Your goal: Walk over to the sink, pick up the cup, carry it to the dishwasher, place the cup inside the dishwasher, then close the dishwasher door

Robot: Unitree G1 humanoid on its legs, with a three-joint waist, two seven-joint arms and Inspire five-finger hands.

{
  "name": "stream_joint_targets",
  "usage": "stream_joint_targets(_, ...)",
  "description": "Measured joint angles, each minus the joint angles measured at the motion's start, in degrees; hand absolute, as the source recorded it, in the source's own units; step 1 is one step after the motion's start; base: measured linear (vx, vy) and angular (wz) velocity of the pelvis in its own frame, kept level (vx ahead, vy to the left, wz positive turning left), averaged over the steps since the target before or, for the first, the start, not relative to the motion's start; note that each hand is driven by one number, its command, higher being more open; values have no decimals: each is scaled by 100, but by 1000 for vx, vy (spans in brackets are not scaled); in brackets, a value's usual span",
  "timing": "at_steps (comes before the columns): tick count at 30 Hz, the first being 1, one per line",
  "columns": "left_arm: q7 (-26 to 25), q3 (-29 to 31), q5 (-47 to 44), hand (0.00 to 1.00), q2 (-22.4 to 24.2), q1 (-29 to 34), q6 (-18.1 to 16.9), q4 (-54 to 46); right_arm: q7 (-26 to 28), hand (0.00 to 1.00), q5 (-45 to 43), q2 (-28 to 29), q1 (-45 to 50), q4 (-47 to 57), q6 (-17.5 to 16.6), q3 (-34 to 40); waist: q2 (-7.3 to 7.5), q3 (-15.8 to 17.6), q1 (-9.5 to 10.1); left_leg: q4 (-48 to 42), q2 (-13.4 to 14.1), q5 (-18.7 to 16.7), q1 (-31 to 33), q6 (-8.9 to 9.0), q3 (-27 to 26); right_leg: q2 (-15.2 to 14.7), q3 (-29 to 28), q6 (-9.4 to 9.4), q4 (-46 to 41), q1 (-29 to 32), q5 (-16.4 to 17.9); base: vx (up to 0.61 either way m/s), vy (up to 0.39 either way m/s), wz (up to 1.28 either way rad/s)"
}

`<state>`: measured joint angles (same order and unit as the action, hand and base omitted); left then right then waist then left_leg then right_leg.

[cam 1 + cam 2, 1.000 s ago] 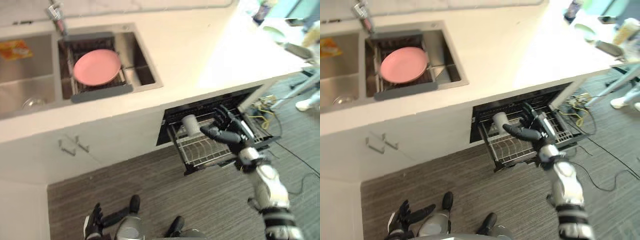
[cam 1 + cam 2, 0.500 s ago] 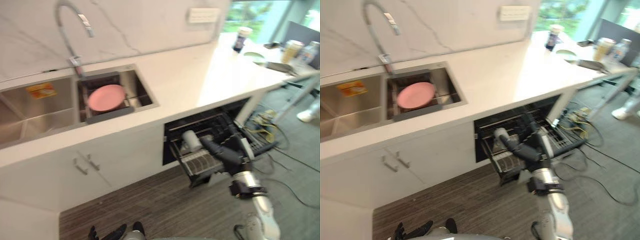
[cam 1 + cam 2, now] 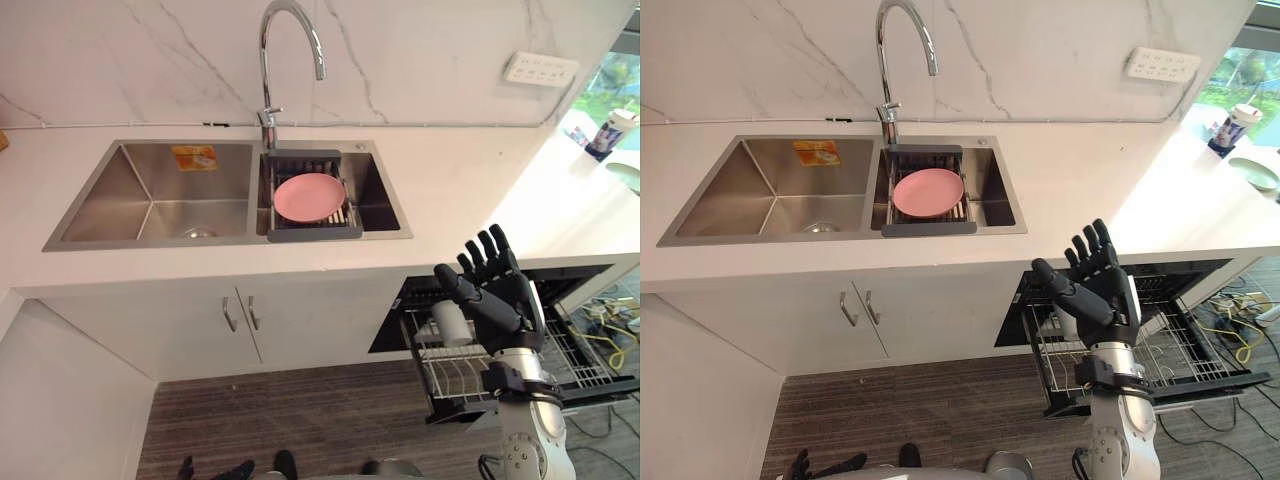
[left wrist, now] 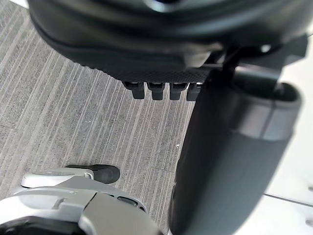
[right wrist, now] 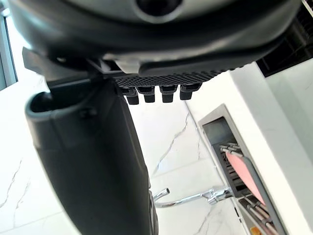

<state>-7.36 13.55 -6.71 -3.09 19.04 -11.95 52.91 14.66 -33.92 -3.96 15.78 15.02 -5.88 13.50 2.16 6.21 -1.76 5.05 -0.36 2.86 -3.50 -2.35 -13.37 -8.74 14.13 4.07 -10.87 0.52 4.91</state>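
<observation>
A pale grey cup (image 3: 452, 322) lies in the pulled-out wire rack (image 3: 565, 352) of the open dishwasher under the counter. My right hand (image 3: 498, 298) is raised in front of the rack, just above and to the right of the cup, open with its fingers straight and spread, and it touches nothing. In the right wrist view that hand (image 5: 146, 44) holds nothing. My left hand (image 3: 805, 466) hangs low over the floor, open and idle, and the left wrist view (image 4: 161, 44) shows wood-look flooring past it.
The double sink (image 3: 150, 200) has a pink plate (image 3: 310, 196) on a drain rack under the tall faucet (image 3: 287, 40). White cabinet doors with handles (image 3: 240, 313) stand left of the dishwasher. A cup (image 3: 606, 134) stands far right on the counter.
The camera has swung up and to the left, so the whole sink now shows. My right hand has lifted up and away from the cup, which stays in the rack.
</observation>
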Motion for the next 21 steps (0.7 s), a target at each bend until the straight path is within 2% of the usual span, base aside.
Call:
stream_joint_targets(1, 2, 91, 2, 100, 37, 5, 9, -33, -41, 100, -31, 7, 7, 128, -20, 3, -26, -16, 0, 1, 77, -26, -36, 30, -203, 11, 100, 3, 97, -103, -6, 225, -88, 28)
stream_joint_targets(3, 1, 207, 1, 100, 108, 8, 38, -125, -125, 100, -34, 18, 9, 347, -78, 9, -52, -37, 53, 7, 122, -53, -86, 95, -236, 57, 166, 16, 255, -261, -15, 186, -71, 16)
stream_joint_targets(6, 10, 393, 9, 100, 190, 17, 68, -151, -149, 100, -32, 144, 1, 640, -120, -18, -31, -110, 109, 10, 121, -155, -174, 99, -291, 77, 150, 58, 398, -387, -41, 128, -14, -7)
stream_joint_targets(14, 3, 393, 233, 100, 194, 20, 124, -246, -146, 100, -26, 316, 41, 699, -114, -40, -35, -217, 94, -58, 124, -316, -346, 149, -452, 98, -77, 68, 392, -459, -70, 56, 21, -13)
stream_joint_targets(16, 33, 363, 201, 100, 166, 21, 123, -217, -127, 100, -32, 301, 62, 621, -113, -40, -38, -204, 91, -437, 161, -561, -231, 183, -483, 114, -187, -4, 361, -477, 6, -33, -8, -14)
stream_joint_targets(17, 144, 336, -34, 100, 137, -21, 115, -98, -125, 100, -58, 277, 77, 565, -114, -31, -62, -196, 77, -1056, 234, -904, -1, 204, -480, 97, -193, 2, 287, -498, 159, -36, -57, -8)
stream_joint_targets(18, 278, 331, -356, 100, 177, -37, 114, 8, -124, 100, -77, 210, 96, 534, -114, -34, -175, -160, 65, -1743, 432, -1274, 222, 248, -473, 165, -204, -21, 149, -507, 276, -35, -68, -9)
stream_joint_targets(19, 337, 334, -492, 100, 213, -24, 113, 55, -125, 100, -77, 172, 139, 535, -116, -44, -228, -140, 72, -1999, 546, -1411, 278, 288, -490, 221, -224, -34, 81, -520, 356, -9, -52, -17)
stream_joint_targets(20, 472, 359, -736, 100, 273, 36, 112, 128, -122, 100, -78, 154, 260, 547, -117, -89, -272, -116, 101, -2632, 790, -1641, 455, 336, -531, 310, -308, -77, -17, -525, 477, -14, -14, -10)
stream_joint_targets(21, 601, 521, -1001, 100, 331, 57, 112, 115, -138, 100, -82, 182, 345, 557, -114, -122, -332, -91, 87, -3773, 1107, -1723, 922, 371, -505, 410, -286, -134, -93, -536, 572, -12, -18, -7)
